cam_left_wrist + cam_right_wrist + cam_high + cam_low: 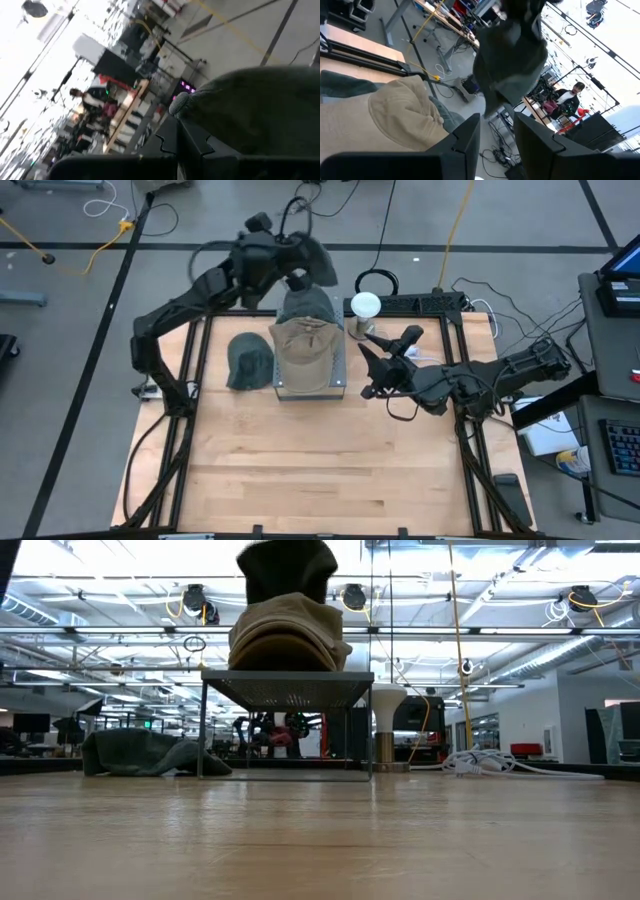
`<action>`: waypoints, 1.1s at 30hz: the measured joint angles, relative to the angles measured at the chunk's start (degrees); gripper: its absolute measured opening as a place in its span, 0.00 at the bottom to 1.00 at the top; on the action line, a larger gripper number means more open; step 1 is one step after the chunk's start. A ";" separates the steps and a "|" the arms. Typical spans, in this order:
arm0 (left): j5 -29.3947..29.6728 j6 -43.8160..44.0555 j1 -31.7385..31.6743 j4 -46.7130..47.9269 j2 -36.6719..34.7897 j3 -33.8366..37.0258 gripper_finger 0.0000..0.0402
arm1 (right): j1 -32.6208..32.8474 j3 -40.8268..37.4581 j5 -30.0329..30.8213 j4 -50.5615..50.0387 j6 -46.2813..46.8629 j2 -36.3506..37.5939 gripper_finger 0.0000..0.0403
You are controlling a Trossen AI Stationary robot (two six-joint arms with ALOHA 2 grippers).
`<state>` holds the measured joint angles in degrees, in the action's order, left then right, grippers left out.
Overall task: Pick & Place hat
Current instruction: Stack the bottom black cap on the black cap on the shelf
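Left side first: a dark green hat [249,362] is lying flat on the table [320,460], just beside the left legs of the wire rack [310,390]. It's probably staged there as the next one to go up.

Left gripper [300,265] is hanging above the far end of the rack, fingers pinching a dark hat [318,260] by its edge. The left wrist view is showing the dark fabric [260,110] draped right over the fingers, so the grip looks solid. Holding by the edge is letting the crown hang down, which should let it settle over the stack instead of folding.

On the rack, a tan hat [305,345] is sitting on top, with a grey-green hat [308,305] just behind it at the far end. In the low view the tan hat [288,635] is resting on the shelf, with the held dark hat [288,570] hanging directly above it. Looks like the place step is underway and release hasn't happened.

Right of the rack, a white lamp [365,306] is standing on the table's far edge.

Right gripper [375,370] is waiting just beside the rack's right side, jaws partly spread, holding nothing. Its wrist view is looking past the fingers [467,137] at the tan hat and the hanging dark one. It's likely parked there to stay out of the drop path.
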<state>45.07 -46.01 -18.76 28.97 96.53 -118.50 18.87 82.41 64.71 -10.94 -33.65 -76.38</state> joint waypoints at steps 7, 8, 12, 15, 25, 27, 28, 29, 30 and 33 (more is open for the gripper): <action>-0.83 4.29 -5.78 2.00 5.02 0.02 0.00 | -0.04 0.00 0.02 -0.04 -0.24 0.00 0.28; -1.64 5.44 -6.51 2.83 5.61 0.02 0.00 | -0.09 0.00 0.02 -0.04 -0.27 0.00 0.28; -3.04 9.27 -8.25 6.38 7.48 0.02 0.00 | -0.11 -0.02 0.02 -0.07 -0.77 0.00 0.27; -3.44 11.10 -8.18 9.01 8.73 0.02 0.00 | -0.11 -0.02 0.20 -0.09 -2.78 0.00 0.28; -4.49 17.24 -6.71 15.93 9.03 0.04 0.00 | -0.20 -0.02 4.50 -0.09 -6.71 0.00 0.28; -4.49 17.87 -6.46 18.00 9.00 0.04 0.00 | -0.20 -0.02 4.50 -0.09 -6.71 0.00 0.28; -4.68 18.23 -6.19 19.44 9.00 0.04 0.00 | -0.20 -0.02 4.50 -0.09 -6.67 0.00 0.28; -4.86 18.76 -5.92 20.94 9.00 0.04 0.00 | -0.20 -0.02 4.50 -0.09 -6.66 0.00 0.28; -4.88 19.47 -5.54 22.12 9.00 0.04 0.00 | -0.20 -0.02 4.50 -0.09 -6.63 0.00 0.27; -4.98 20.66 -4.17 23.26 9.00 0.04 0.00 | -0.20 -0.02 4.50 -0.09 -6.56 0.00 0.27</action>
<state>40.09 -25.35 -22.93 52.23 105.54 -118.45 18.68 82.39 69.21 -11.03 -40.21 -76.38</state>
